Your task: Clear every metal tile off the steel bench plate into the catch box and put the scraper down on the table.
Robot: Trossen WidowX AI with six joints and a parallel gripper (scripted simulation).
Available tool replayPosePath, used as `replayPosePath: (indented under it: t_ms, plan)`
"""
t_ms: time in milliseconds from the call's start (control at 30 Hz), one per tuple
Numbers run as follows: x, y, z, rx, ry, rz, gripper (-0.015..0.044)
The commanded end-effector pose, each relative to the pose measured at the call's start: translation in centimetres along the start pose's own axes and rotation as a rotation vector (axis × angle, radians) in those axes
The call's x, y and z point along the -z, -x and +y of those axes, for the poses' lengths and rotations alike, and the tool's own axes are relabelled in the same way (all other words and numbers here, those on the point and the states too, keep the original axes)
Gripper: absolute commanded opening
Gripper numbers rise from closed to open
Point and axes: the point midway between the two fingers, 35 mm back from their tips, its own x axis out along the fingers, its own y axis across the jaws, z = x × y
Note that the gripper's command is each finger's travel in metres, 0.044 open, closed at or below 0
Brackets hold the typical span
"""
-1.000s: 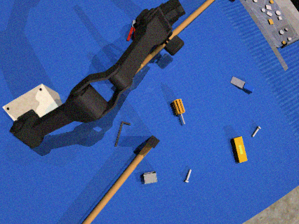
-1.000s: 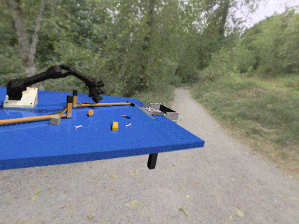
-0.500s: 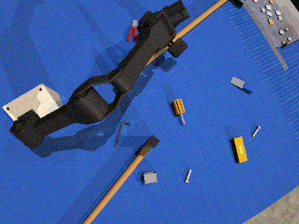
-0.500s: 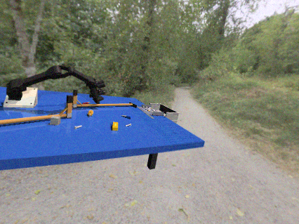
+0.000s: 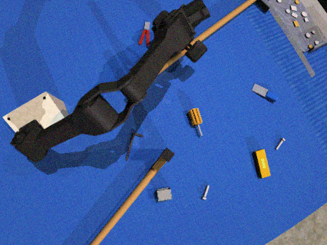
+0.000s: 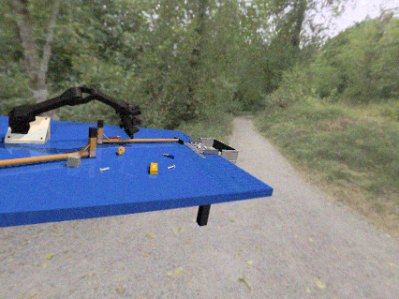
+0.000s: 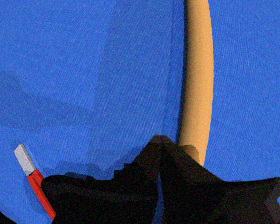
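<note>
Claw (image 5: 188,47) (image 6: 133,135) (image 7: 159,141) closed, tips together, angled down beside the handle of the long scraper; contact with handle: cannot tell. Below, blue bench (image 5: 222,147) (image 6: 140,199) (image 7: 60,75). Long scraper (image 5: 222,18) (image 6: 145,141) (image 7: 199,75) stretched toward steel plate (image 5: 284,26), black head at near edge. Second wooden-handled tool (image 5: 127,205) (image 6: 42,159) well apart. Catch box (image 5: 318,14) (image 6: 229,154) at plate's far end. Smallest: white and orange tiles (image 5: 293,8), scattered on plate.

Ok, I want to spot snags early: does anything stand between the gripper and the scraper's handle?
Nothing visible does. The gripper is shut right by the handle; the red pliers lie off to the other side.
</note>
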Motion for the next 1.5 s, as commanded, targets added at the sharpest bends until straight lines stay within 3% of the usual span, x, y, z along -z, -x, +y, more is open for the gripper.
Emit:
replayPosePath:
  t_ms: [0, 767, 1000, 1467]
  plan:
    - [-1.0, 1.5, 0.0, 0.004, -0.007, -0.012, 0.0]
    - [-3.4, 8.0, 0.1, 0.004, -0.006, -0.01, 0.0]
    - [-4.0, 9.5, 3.4, 0.004, -0.01, -0.028, 0.0]
    - [-3.5, 7.6, 3.8, 0.011, -0.026, -0.027, 0.0]
